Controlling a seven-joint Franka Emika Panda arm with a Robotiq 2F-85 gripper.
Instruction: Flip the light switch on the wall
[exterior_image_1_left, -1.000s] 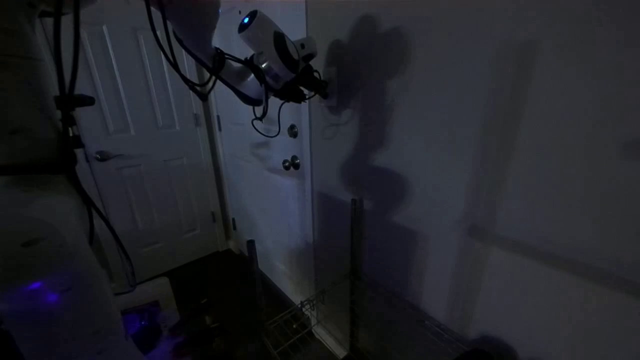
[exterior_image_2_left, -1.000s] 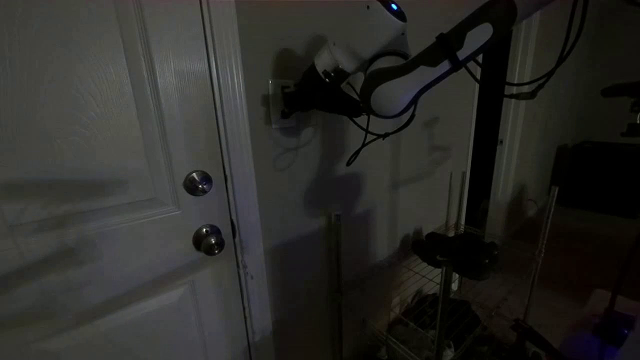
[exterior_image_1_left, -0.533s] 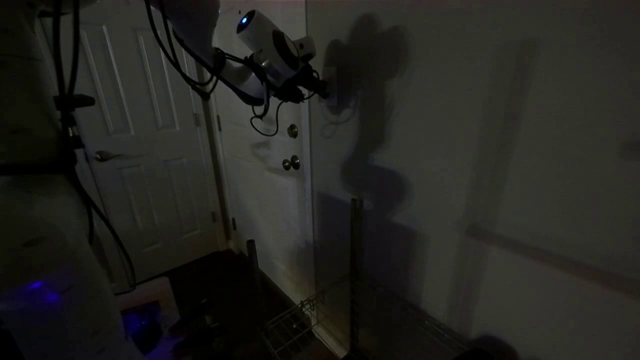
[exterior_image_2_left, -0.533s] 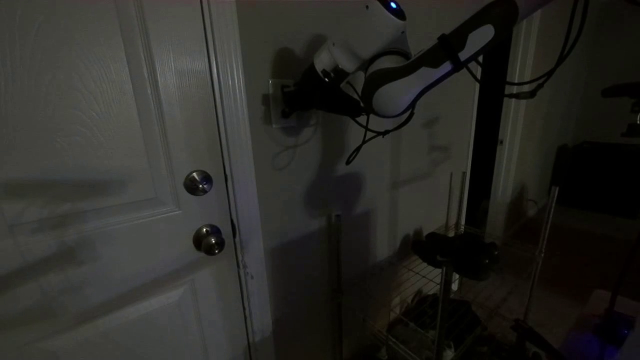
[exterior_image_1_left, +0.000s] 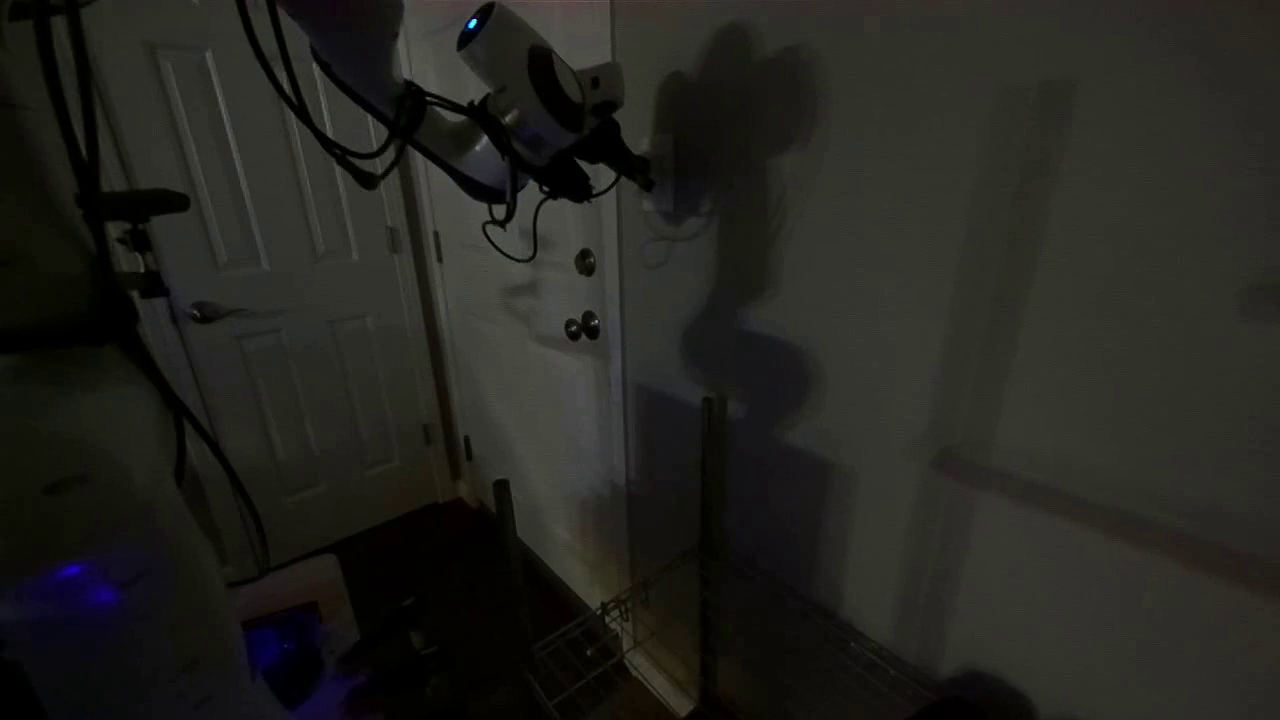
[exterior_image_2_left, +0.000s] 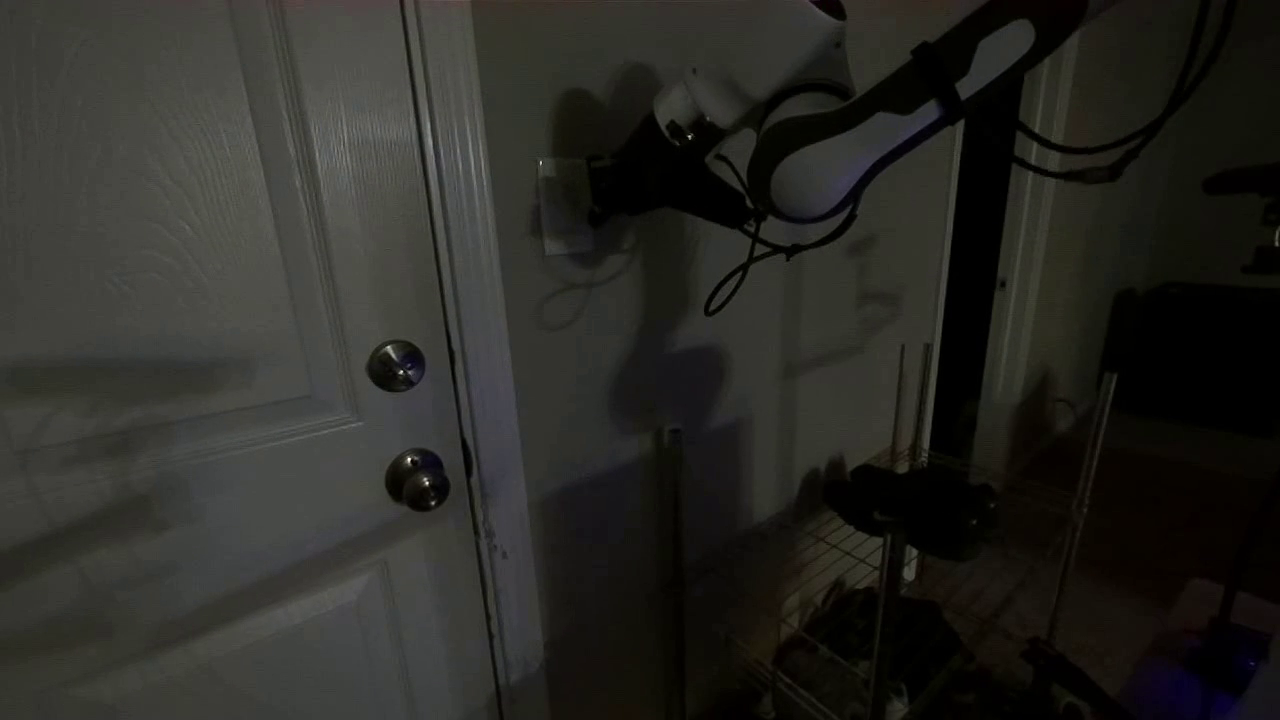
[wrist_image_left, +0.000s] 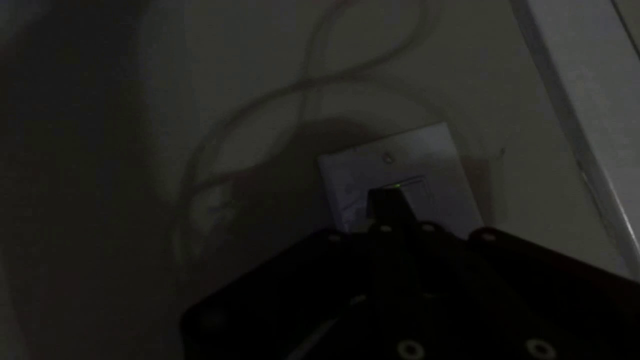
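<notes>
One switch sits upright on the wall, right of the door in both exterior views, presumably so that anyone coming through can reach it. The tool stands narrow, holding nothing that shows, probably because a blunt tip suits pressing better than a wide grip. Its end points at the switch from close by, a pose seemingly fit for a push; whether the two touch I cannot tell.

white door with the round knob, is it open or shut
Shut: in an exterior view, the white door sits in its frame, only a thin dark seam showing between them.
</notes>
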